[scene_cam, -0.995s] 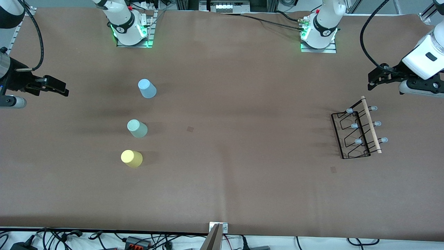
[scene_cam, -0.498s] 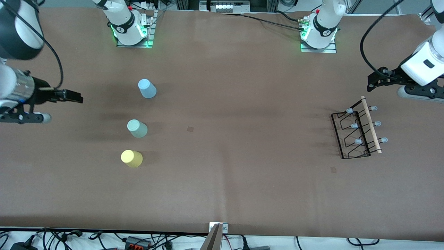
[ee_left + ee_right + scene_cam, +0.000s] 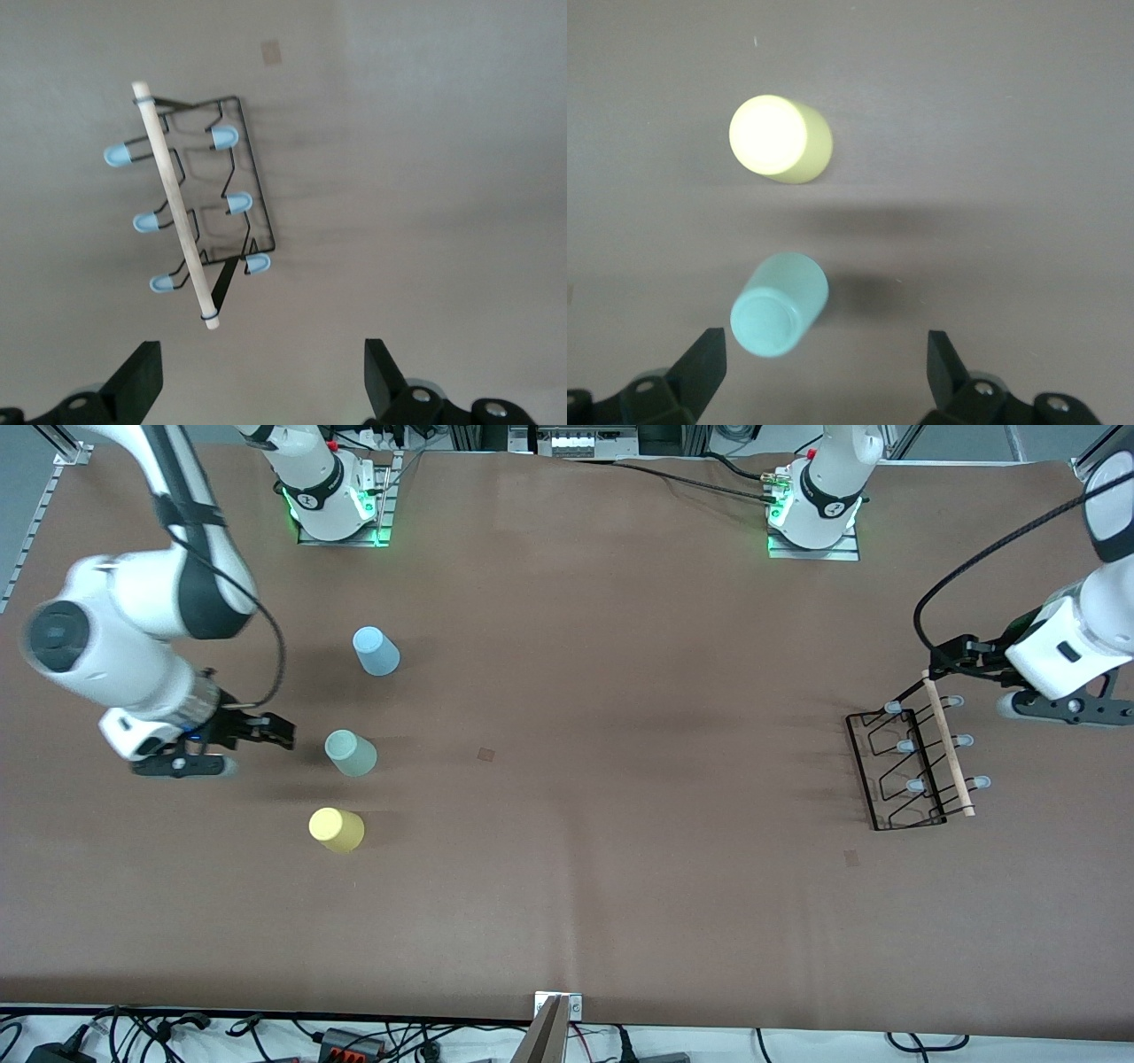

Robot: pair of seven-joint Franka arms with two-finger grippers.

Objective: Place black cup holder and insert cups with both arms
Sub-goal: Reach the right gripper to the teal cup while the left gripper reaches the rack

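Left gripper (image 3: 257, 381) gaped wide beside rack (image 3: 912, 766); it should straddle the rod (image 3: 174, 205); right gripper (image 3: 824, 376) gaped wide near grey-green cup (image 3: 780, 304)

A brown paper-like sheet (image 3: 567, 868) covers the table, with two small darker square patches (image 3: 485, 754) on it, and a tangle of black cables with plugs (image 3: 177, 1036) lies along the table edge nearest the front camera.
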